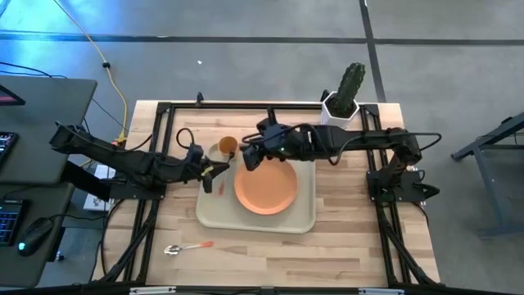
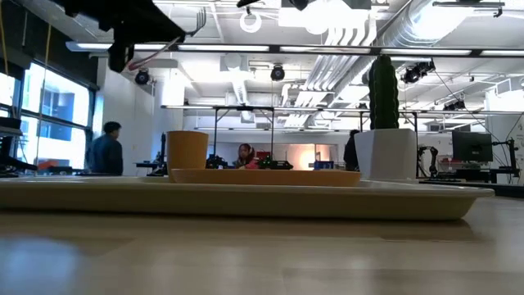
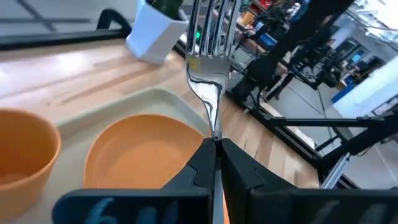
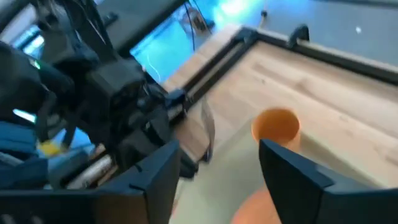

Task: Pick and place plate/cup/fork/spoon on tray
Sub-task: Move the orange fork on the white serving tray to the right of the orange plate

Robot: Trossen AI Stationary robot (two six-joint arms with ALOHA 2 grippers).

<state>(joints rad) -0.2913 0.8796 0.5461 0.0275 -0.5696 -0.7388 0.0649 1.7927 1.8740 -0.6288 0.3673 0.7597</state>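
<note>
Cream tray (image 1: 214, 215) holding plate (image 1: 265, 188) and cup (image 1: 227, 146), left end effector (image 1: 214, 173) clamping fork (image 3: 208, 59), right end effector (image 1: 249, 156) spread, empty.

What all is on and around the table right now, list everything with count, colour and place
Cream rectangular plastic tray: one, table centre.
Round flat orange plastic plate: one, on the tray.
Small orange plastic cup: one, on the tray's far left corner.
Fork with silver tines and orange handle: one, held above the tray's left side.
Spoon with silver bowl and orange handle: one, on the wood near the front edge.
Green cactus in white pot: one, back edge.
Left gripper: shut on the fork.
Right gripper: open, above the tray beside the cup.
</note>
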